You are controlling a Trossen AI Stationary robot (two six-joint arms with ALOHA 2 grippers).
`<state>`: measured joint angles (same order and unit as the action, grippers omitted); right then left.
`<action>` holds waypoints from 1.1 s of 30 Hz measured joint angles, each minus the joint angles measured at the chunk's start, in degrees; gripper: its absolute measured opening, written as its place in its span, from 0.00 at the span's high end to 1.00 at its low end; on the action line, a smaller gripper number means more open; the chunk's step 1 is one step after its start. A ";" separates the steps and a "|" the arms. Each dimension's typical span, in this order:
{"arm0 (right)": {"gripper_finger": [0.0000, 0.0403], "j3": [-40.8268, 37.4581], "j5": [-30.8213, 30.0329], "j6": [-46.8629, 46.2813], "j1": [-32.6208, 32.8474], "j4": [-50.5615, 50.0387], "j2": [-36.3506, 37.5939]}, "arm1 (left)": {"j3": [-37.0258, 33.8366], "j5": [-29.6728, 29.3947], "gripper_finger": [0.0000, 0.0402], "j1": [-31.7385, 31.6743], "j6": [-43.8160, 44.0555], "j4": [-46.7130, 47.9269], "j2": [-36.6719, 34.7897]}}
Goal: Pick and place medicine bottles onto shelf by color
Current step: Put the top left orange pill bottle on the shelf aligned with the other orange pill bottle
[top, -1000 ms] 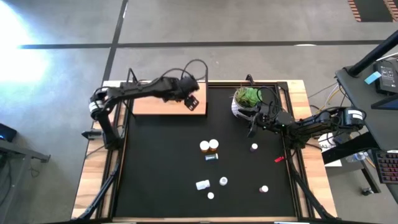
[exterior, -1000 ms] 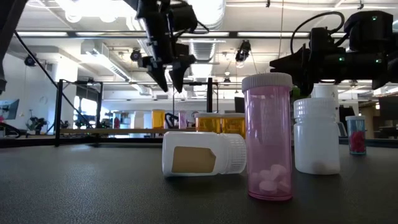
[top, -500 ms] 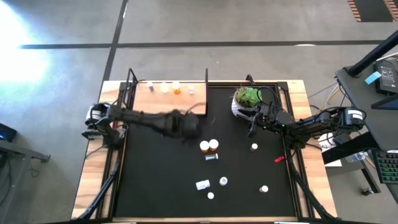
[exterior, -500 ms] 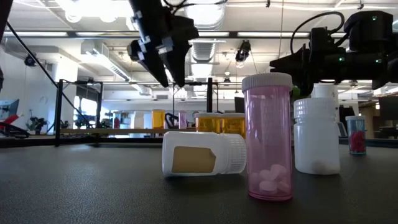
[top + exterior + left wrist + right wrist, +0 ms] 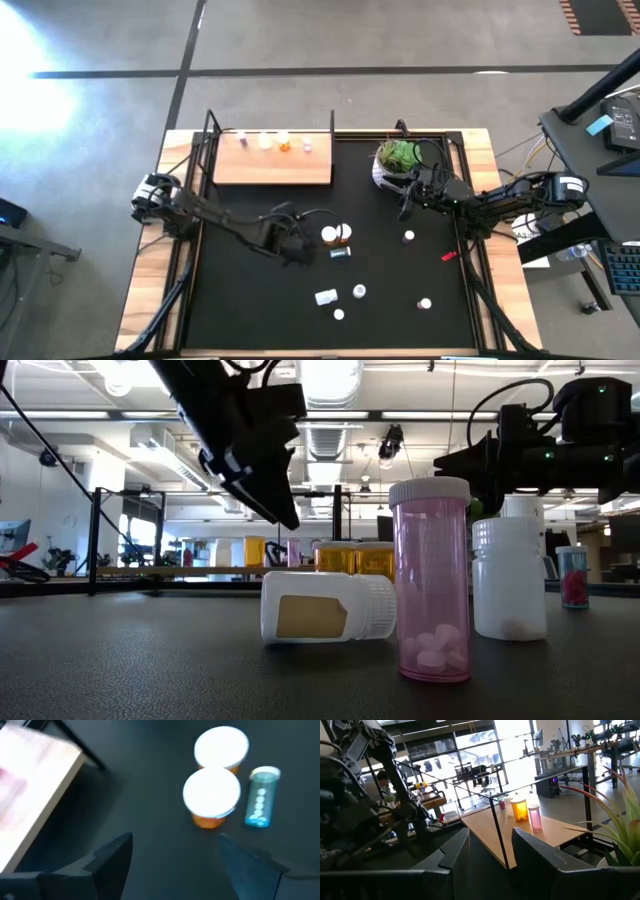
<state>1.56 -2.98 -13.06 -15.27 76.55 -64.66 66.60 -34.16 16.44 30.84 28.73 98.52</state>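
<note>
Left pincer (image 5: 300,252): over the black mat (image 5: 240,300), fingers spread with nothing between them. It hangs just beside a pair of upright orange bottles (image 5: 212,797) with white caps, not touching them. In the low view it shows as a dark shape above the lying white bottle.
Right pincer (image 5: 404,205): raised near the potted plant (image 5: 397,155) at the back right of the mat, fingers apart, holding nothing.
Shelf (image 5: 272,160): light-wood board with thin black posts at the back left of the surface. Four small bottles (image 5: 274,142) stand in a row along its far edge; in the right wrist view one looks orange and one pink.
Teal vial (image 5: 261,796): lies on its side on the mat, just beside the orange pair.
White bottle, lying (image 5: 328,606): on its side toward the mat's front, label facing the low camera.
Pink bottle (image 5: 432,580): upright, near the lying white one, pills visible at its bottom.
White bottle, upright (image 5: 510,578): stands just beside the pink bottle.
Other bottles: one white-capped bottle (image 5: 409,237) sits alone near the right pincer, another (image 5: 425,303) toward the front right.
Red object (image 5: 448,256): small, near the mat's right edge.
</note>
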 joint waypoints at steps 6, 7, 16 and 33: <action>0.65 0.00 0.00 0.00 0.01 0.00 0.00 | -4.94 -0.34 0.31 1.05 -6.39 -11.10 0.02; 0.65 0.00 0.00 0.00 0.01 0.00 0.00 | -5.55 -0.43 0.31 1.04 -7.80 -12.46 0.02; 0.66 0.00 0.00 0.00 0.01 0.00 0.00 | -11.78 -0.78 0.31 0.86 -16.71 -27.61 0.09; 0.66 0.00 0.01 0.00 0.00 -0.02 0.00 | -15.80 3.80 0.31 -2.63 -16.80 -39.85 1.42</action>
<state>1.56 -2.97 -13.06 -15.27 76.53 -64.66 50.80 -30.36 13.81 14.04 -11.12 99.94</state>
